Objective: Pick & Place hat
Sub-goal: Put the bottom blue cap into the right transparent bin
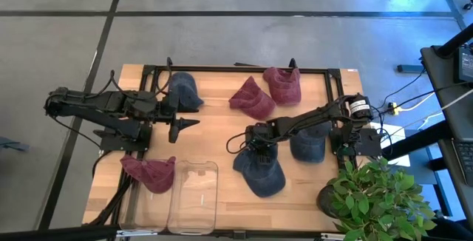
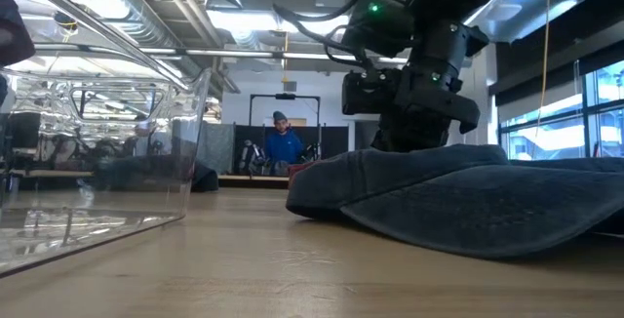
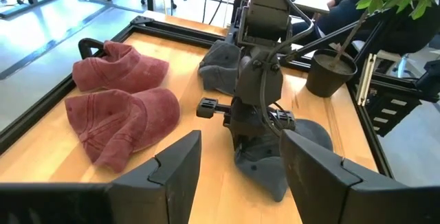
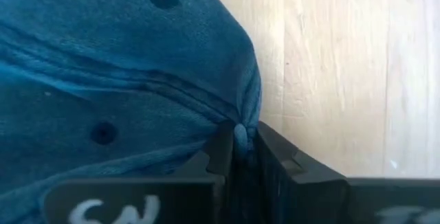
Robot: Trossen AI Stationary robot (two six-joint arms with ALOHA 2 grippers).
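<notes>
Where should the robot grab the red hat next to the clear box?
Probably by the soft crown of the red hat, coming straight down from above. It lies flat and crumpled on the table beside the clear box, so a raised fold gives the fingers something to pinch, the way the right gripper pinches a fold of the blue hat. The left gripper, open, is nearest.
</notes>
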